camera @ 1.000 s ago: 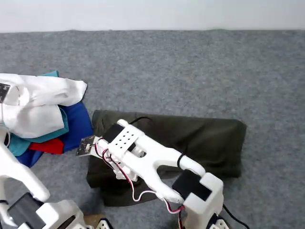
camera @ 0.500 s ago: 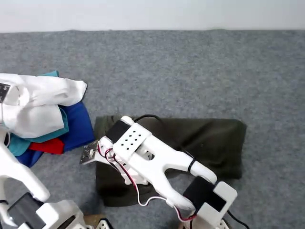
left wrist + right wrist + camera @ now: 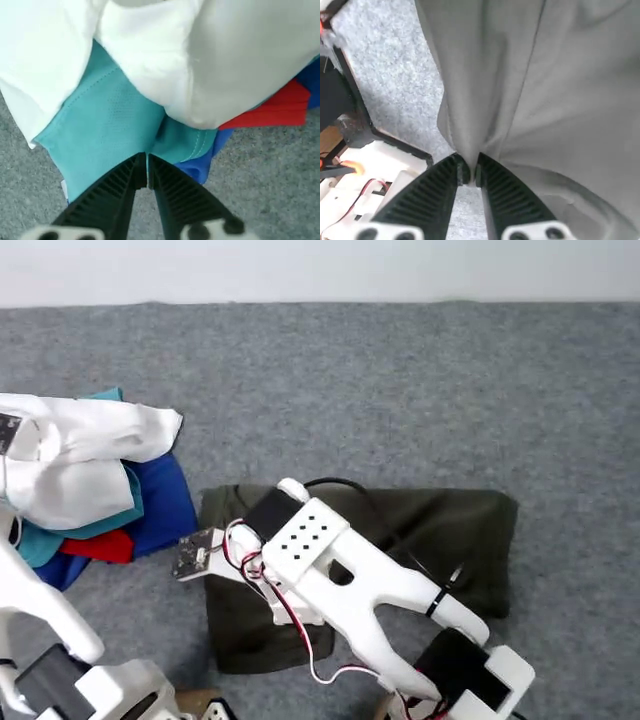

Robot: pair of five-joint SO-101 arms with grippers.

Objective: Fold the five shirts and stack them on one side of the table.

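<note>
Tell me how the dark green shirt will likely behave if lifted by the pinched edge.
Probably floppy: the dark green shirt gathers into folds where the right gripper pinches it, so it should drape rather than hold shape. It looks thin and flat, so likely light. The fuzzy grey table cover may drag on it when pulled.

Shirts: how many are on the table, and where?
5. The white shirt lies atop the teal shirt, red shirt and blue shirt in a pile at the left; the olive shirt lies apart.
</note>
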